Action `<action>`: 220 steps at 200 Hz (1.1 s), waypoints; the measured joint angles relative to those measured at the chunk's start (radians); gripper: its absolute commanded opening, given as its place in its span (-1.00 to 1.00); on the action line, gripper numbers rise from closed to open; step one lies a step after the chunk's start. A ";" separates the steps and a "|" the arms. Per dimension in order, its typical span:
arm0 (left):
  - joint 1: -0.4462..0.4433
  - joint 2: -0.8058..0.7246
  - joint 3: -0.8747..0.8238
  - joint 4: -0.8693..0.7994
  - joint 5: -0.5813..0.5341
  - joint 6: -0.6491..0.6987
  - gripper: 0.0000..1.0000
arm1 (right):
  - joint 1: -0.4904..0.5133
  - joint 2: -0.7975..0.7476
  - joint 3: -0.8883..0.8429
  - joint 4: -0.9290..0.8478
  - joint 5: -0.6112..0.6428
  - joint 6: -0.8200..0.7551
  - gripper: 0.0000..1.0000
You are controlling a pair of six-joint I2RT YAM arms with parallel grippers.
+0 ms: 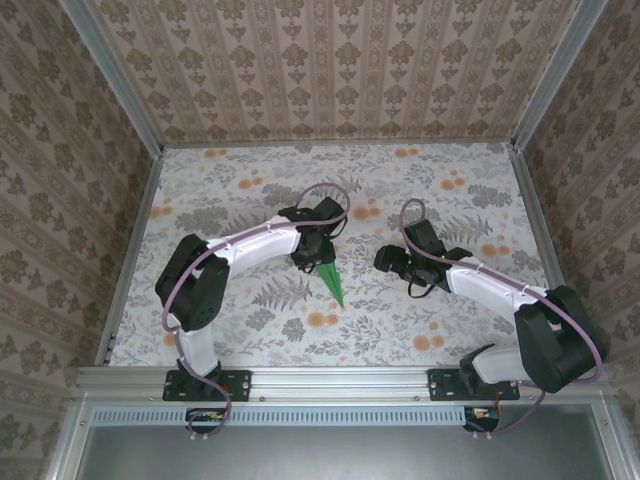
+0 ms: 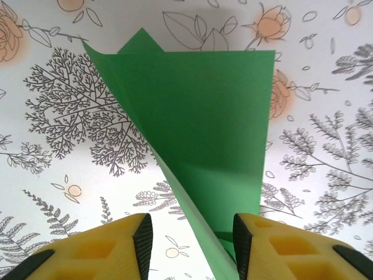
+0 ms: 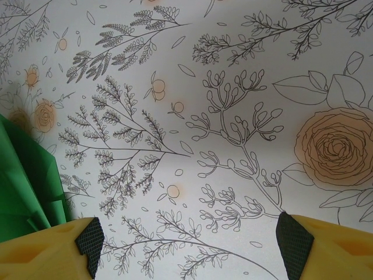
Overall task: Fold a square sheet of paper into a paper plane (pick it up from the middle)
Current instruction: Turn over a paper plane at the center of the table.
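Note:
The paper plane is bright green and folded to a narrow point that aims at the near edge of the table. My left gripper is over its wide end. In the left wrist view the green paper rises in a creased ridge between the yellow fingers. That ridge runs close by the right pad, and a gap remains at the left pad, so my left gripper is open around the paper. My right gripper hovers to the right of the plane. It is open and empty over the tablecloth, with the green paper at its left edge.
The floral tablecloth covers the whole table. Patterned walls with metal frame rails enclose the left, right and far sides. Both arm bases sit on the near rail.

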 measured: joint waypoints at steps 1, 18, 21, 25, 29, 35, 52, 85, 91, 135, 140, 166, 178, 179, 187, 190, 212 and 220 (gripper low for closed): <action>0.000 0.000 0.000 0.001 0.000 -0.002 -0.28 | 0.000 0.000 0.000 0.000 0.000 0.000 0.63; 0.000 -0.001 -0.011 0.017 0.002 -0.013 -0.45 | 0.000 0.000 0.000 0.000 -0.003 0.003 0.63; 0.000 -0.001 -0.015 0.020 0.002 -0.019 -0.48 | 0.000 0.000 0.000 0.000 -0.003 0.003 0.63; 0.000 -0.001 -0.019 0.022 0.002 -0.018 -0.51 | 0.000 0.000 0.000 0.000 -0.003 0.003 0.63; 0.000 -0.001 -0.023 0.024 0.002 -0.024 -0.53 | 0.000 0.000 0.000 0.000 -0.004 0.004 0.63; 0.000 -0.001 -0.028 0.026 0.003 -0.025 -0.55 | 0.000 0.000 0.000 0.000 -0.004 0.004 0.63; 0.002 -0.001 -0.038 0.034 0.013 -0.024 -0.68 | 0.000 0.000 0.000 0.000 -0.007 0.004 0.63; 0.005 -0.002 -0.044 0.072 0.038 -0.011 -0.93 | 0.000 0.000 0.004 -0.003 -0.008 0.003 0.63; 0.007 -0.006 -0.049 0.086 0.046 -0.007 -0.96 | 0.000 0.000 0.007 -0.004 -0.008 0.003 0.63; 0.036 -0.163 -0.179 0.290 0.163 0.053 -1.00 | 0.000 0.000 0.042 -0.019 -0.023 -0.020 0.63; 0.043 -0.191 -0.201 0.319 0.178 0.056 -1.00 | 0.000 0.000 0.045 -0.019 -0.026 -0.025 0.63; 0.084 -0.299 -0.317 0.470 0.250 0.058 -1.00 | 0.000 0.000 0.052 -0.007 -0.064 -0.046 0.61; 0.103 -0.313 -0.373 0.539 0.282 0.055 -1.00 | 0.000 0.000 0.052 0.004 -0.093 -0.054 0.59; 0.106 -0.313 -0.380 0.548 0.285 0.055 -1.00 | 0.000 0.000 0.052 0.007 -0.097 -0.054 0.59; 0.117 -0.313 -0.419 0.586 0.300 0.052 -1.00 | 0.003 0.001 0.053 0.015 -0.116 -0.058 0.57; 0.121 -0.312 -0.434 0.599 0.305 0.049 -1.00 | 0.005 0.003 0.053 0.019 -0.122 -0.061 0.57; 0.141 -0.312 -0.538 0.651 0.324 0.039 -1.00 | 0.037 0.026 0.069 0.030 -0.155 -0.085 0.53; 0.146 -0.312 -0.565 0.661 0.328 0.032 -1.00 | 0.061 0.040 0.081 0.033 -0.161 -0.096 0.51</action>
